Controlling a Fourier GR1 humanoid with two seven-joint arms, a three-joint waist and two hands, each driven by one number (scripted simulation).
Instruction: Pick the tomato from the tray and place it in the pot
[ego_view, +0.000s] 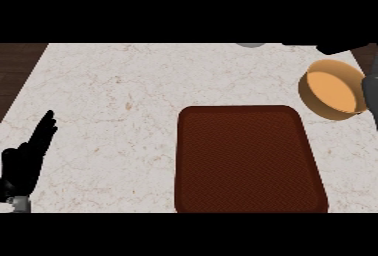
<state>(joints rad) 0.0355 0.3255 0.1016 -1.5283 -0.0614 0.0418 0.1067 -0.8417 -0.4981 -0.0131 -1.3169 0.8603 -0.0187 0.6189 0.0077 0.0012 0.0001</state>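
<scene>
The left hand is plain black with slim, tapering fingers, joined to a pale grey forearm.

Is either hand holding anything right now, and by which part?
Left hand rests open at lower left, holding nothing. Right hand is mostly cut off beyond the pot; whether it holds anything cannot be told.

Dark red tray lies flat, tan pot near its far-right corner.

L hand cut off (lower-left edge).
</scene>
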